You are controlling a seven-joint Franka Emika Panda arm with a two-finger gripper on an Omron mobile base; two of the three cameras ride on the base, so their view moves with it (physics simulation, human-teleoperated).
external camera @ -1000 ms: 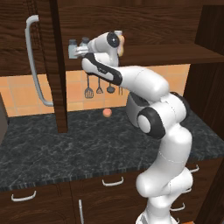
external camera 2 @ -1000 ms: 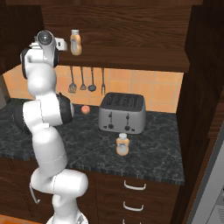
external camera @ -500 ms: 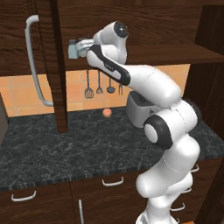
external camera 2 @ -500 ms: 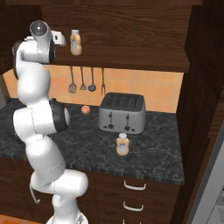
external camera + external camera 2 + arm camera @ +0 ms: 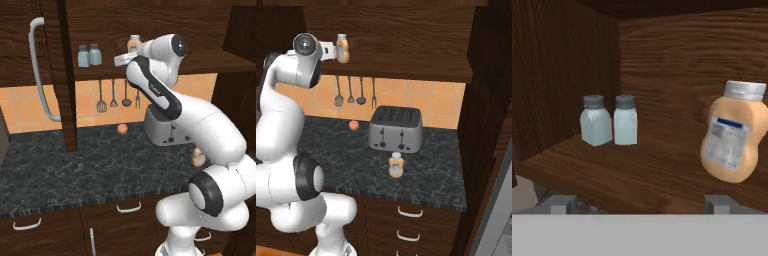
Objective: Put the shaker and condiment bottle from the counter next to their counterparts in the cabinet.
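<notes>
Shakers (image 5: 609, 121) stood side by side on the cabinet shelf (image 5: 637, 175), so that half looked done. Compared with a second ago, the gripper (image 5: 637, 204) had pulled back from them, jaws spread and empty. One orange bottle (image 5: 733, 134) sat nearby on the shelf; its twin (image 5: 396, 165) waited on the counter (image 5: 426, 170) before the toaster (image 5: 395, 129).

orange tiled wall (image 5: 406, 97) | 4 hanging utensils (image 5: 356, 92) | toaster (image 5: 395, 129)

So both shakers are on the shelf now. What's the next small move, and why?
Probably pull the claw back from the shelf and head down to the orange bottle on the counter: two shakers stand side by side, and the claw looks empty.
</notes>
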